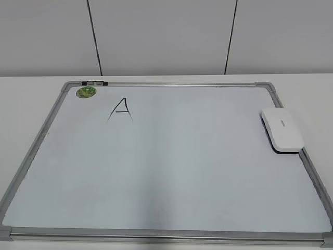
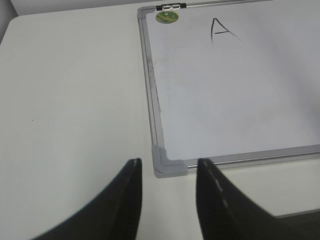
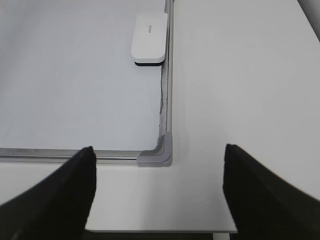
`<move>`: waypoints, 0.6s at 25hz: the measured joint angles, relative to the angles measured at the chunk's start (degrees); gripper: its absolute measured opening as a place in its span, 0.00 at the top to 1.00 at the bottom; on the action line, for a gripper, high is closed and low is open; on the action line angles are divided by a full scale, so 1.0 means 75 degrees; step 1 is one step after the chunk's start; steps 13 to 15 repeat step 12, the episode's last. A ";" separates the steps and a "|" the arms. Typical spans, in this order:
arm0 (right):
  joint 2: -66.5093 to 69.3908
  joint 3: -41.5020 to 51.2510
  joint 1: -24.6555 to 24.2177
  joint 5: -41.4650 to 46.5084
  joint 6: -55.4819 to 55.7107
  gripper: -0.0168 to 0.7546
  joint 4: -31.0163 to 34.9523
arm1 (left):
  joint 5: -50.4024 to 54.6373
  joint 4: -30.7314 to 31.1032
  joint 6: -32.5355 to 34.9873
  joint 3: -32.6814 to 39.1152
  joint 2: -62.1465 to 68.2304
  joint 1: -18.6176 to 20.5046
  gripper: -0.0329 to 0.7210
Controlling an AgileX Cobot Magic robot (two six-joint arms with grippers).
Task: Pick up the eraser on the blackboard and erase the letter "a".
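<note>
The blackboard [image 1: 31, 151] is a white dry-erase board with a silver frame, lying flat on the white table. The eraser [image 1: 281, 129], a flat white block with a dark underside, rests on the board against its right frame; it also shows at the top of the right wrist view [image 3: 149, 38]. A large angular capital "A" [image 1: 120, 111] is drawn near the board's far left. No small lowercase "a" shows in any view. My left gripper [image 2: 169, 162] is open and empty just off the board's near left corner. My right gripper [image 3: 159, 149] is open wide and empty off the near right corner. Neither gripper shows in the exterior view.
A round green sticker [image 1: 86, 92] sits at the board's far left corner, beside a small metal clip [image 1: 95, 83] on the far frame. White table [image 2: 75, 100] extends left of the board and also right of it [image 3: 240, 75]. The table's near edge [image 3: 160, 231] lies under my right gripper.
</note>
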 joint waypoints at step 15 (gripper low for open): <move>0.0000 0.0000 0.0000 0.0000 -0.0008 0.22 0.0000 | 0.0000 0.0000 0.0000 0.0000 0.0000 0.0000 0.63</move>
